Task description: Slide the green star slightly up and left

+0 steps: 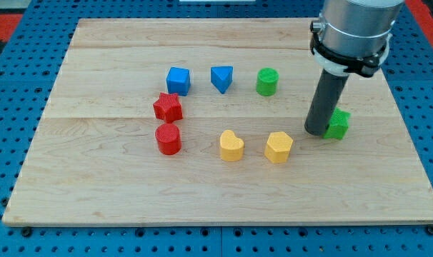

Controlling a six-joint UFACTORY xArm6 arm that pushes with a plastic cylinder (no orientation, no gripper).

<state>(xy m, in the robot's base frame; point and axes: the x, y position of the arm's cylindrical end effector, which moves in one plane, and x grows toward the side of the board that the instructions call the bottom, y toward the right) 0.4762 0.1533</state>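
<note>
The green star [338,124] lies toward the view's right on the wooden surface [95,185], partly hidden behind the dark rod. My tip [318,132], the tool here, is a single rod with nothing to part or close; it stands on the surface just at the star's left side, seemingly touching it. To the view's left of my tip sit a yellow hexagonal block [279,147] and a yellow heart [231,145]. Further up are a green cylinder [267,81], a blue triangle block [221,78] and a blue cube [178,81]. A red star [168,108] and a red cylinder [168,138] lie at the left. No writing or labels can be read.
</note>
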